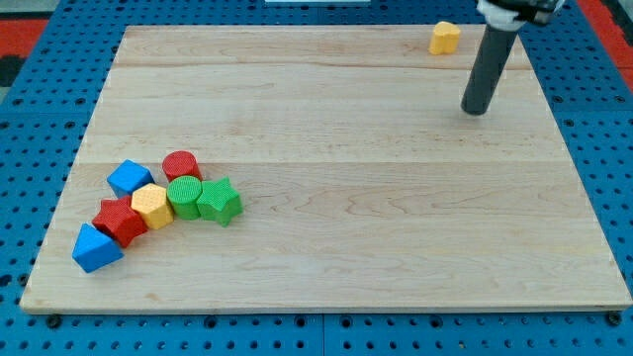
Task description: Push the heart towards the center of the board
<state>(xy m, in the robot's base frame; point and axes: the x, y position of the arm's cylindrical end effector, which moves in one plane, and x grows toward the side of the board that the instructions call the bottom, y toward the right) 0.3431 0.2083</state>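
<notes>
A yellow heart block (445,38) sits near the top right corner of the wooden board (326,198). My tip (477,111) rests on the board below and slightly to the right of the heart, apart from it. The dark rod rises from the tip toward the view's top right.
A cluster of blocks lies at the lower left: a blue cube (130,178), a red cylinder (182,166), a yellow hexagon (151,205), a green cylinder (184,197), a green star (220,201), a red block (120,221) and a blue triangular block (96,247).
</notes>
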